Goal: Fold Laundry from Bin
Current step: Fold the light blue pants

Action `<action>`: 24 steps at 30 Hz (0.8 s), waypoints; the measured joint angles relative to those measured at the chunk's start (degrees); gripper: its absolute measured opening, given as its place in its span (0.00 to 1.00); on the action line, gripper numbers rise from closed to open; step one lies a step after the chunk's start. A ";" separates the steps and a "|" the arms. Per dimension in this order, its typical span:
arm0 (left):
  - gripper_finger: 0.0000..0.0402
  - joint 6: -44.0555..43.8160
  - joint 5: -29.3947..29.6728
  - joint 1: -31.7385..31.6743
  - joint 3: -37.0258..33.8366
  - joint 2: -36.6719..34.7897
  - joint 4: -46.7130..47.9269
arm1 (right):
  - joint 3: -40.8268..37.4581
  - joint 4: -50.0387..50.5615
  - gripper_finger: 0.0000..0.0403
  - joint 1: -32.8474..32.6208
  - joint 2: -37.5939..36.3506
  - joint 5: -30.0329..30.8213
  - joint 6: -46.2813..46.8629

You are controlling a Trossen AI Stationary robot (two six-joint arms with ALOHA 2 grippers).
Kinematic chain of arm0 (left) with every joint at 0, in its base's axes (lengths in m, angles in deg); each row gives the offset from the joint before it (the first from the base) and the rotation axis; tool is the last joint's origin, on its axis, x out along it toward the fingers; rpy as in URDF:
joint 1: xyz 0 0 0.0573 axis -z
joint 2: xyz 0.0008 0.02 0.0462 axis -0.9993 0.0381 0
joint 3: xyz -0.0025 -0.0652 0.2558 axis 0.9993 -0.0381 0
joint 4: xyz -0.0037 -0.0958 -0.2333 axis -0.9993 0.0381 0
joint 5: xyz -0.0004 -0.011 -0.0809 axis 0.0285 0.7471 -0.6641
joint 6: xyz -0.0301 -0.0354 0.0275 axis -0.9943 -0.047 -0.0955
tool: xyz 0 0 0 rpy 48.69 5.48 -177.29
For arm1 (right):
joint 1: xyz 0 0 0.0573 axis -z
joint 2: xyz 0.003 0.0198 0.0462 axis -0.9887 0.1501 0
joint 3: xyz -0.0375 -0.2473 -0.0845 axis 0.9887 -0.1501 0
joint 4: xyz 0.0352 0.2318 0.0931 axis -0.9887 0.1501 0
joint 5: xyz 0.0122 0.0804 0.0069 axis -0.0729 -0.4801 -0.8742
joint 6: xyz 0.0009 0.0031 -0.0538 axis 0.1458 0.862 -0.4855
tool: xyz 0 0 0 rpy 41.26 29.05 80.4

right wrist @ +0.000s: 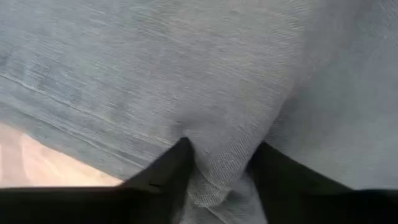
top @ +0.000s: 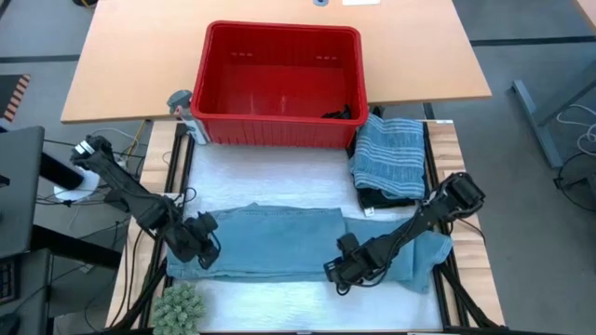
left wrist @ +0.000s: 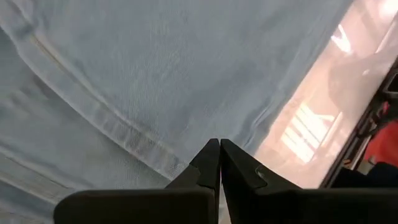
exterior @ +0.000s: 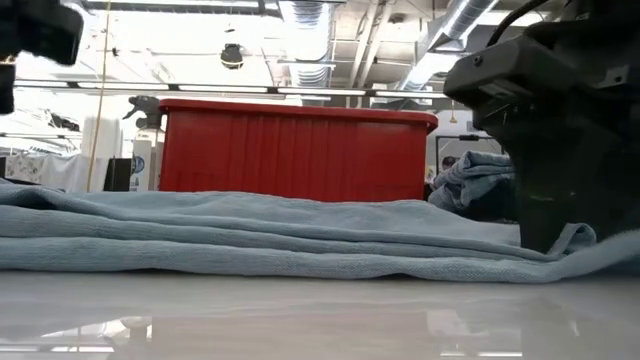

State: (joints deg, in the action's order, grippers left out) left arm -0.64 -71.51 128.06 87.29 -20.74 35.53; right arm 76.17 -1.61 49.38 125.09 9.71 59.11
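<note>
White padded tabletop (top: 279,167) w/ a wooden desk beyond; landmark = light-blue garment (top: 279,244) spread flat across the near-centre of the pad, presumably laid out for folding. Nearest, at garment's near-right edge: right gripper (top: 340,273), fingers (right wrist: 171,165) part-open w/ a raised pleat of the blue cloth bunched between them; they appear to be pinching it, but a firm grip cannot be confirmed. At garment's left end: left gripper (top: 200,244), fingers (left wrist: 211,163) clenched tip-to-tip well above the cloth, nothing visibly trapped; moving through the air. Beyond garment's right end: striped grey-blue piece (top: 389,154), already folded, stacked atop a dark garment (top: 386,197), likely the finished pile. Farthest, beyond garment's centre: red bin (top: 279,84), nearly empty, a scrap of dark cloth (top: 343,113) in its right corner.
</note>
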 joint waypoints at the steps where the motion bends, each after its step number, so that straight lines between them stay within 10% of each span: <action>1: 0.00 -0.52 -0.26 0.62 -0.72 0.73 -1.21 | -0.01 0.45 0.42 0.34 -0.17 -0.05 -0.82; 6: 0.00 -0.54 -4.73 1.85 -3.31 4.38 -3.15 | -0.04 1.13 0.11 1.48 -0.55 -0.36 -5.49; 11: 0.00 2.70 -6.42 1.89 -3.39 7.12 -3.22 | 0.99 1.66 0.10 2.46 -0.50 -0.93 -12.66; 18: 0.00 4.79 -5.87 1.89 -3.39 8.97 -3.18 | 1.20 3.39 0.53 4.60 -0.46 -6.24 -14.22; 24: 0.00 6.53 -4.84 1.91 -3.39 8.95 -3.24 | 1.20 3.34 0.59 6.92 -0.46 -8.32 -18.80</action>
State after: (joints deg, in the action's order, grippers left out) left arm 5.90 -76.36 129.97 83.90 -11.79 32.30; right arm 77.37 1.73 56.31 124.63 1.39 40.32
